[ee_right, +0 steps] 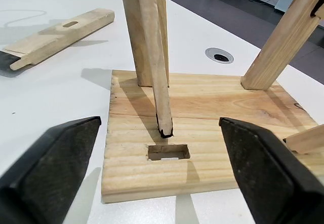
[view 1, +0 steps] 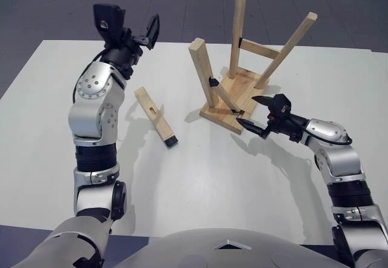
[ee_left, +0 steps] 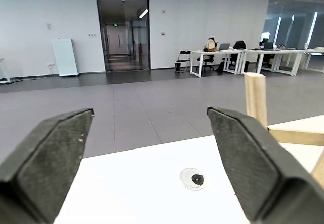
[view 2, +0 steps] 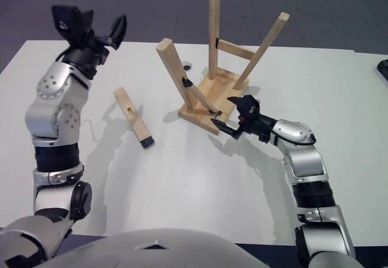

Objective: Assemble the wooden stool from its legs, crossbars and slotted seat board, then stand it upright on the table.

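1. The seat board (view 1: 241,89) lies upside down on the counter (view 1: 200,183), one slot (ee_right: 168,152) empty.
2. The right gripper (view 1: 248,111), wide open and empty, sits beside that slot.
3. The loose leg (view 1: 154,115) lies flat left of the seat board, nearer the wide-open left gripper (ee_left: 150,117).

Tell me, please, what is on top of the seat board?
Three legs stand up from the seat board, two of them joined by a crossbar; one slot is empty. How deep the legs sit in their slots is hidden.
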You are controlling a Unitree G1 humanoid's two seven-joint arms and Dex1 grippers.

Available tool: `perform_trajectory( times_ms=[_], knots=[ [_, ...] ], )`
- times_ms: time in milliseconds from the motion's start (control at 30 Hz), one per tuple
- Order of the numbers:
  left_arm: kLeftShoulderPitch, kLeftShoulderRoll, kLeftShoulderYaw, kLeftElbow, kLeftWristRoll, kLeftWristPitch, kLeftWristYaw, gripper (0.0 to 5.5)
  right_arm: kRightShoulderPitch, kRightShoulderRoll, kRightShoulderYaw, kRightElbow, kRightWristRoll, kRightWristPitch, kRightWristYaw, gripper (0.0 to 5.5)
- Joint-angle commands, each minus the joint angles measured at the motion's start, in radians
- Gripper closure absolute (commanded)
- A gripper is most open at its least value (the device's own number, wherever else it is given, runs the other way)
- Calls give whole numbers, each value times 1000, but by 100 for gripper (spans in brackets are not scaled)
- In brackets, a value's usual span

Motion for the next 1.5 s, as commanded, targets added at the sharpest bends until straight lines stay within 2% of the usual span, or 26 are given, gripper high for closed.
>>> perform_trajectory(
  times_ms=[33, 267, 467, 500, 700, 1133, 1500],
  knots=[
    [-37, -24, -37, -7, 11, -7, -23, 203, -23, 36, 16, 63, -12, -15, -13, 182],
    [-36, -53, -93, -101, -12, 15, -82, 313, -42, 88, 18, 130, -15, -30, -39, 287],
    [-27, -51, -90, -104, -3, 25, -101, 431, -66, 110, 18, 183, -22, -49, -54, 400],
    [-26, -50, -92, -100, 0, 25, -103, 434, -69, 113, 20, 191, -24, -52, -55, 403],
    [-11, -51, -118, -93, 24, 24, -113, 542, -82, 125, 27, 227, -36, -67, -56, 504],
    [28, -35, -174, -94, 102, 6, -134, 550, -109, 101, 41, 204, -66, -46, -34, 506],
    [53, -49, -180, -118, 135, -8, -122, 550, -156, -26, 94, 18, -208, 109, -45, 507]
  ],
)
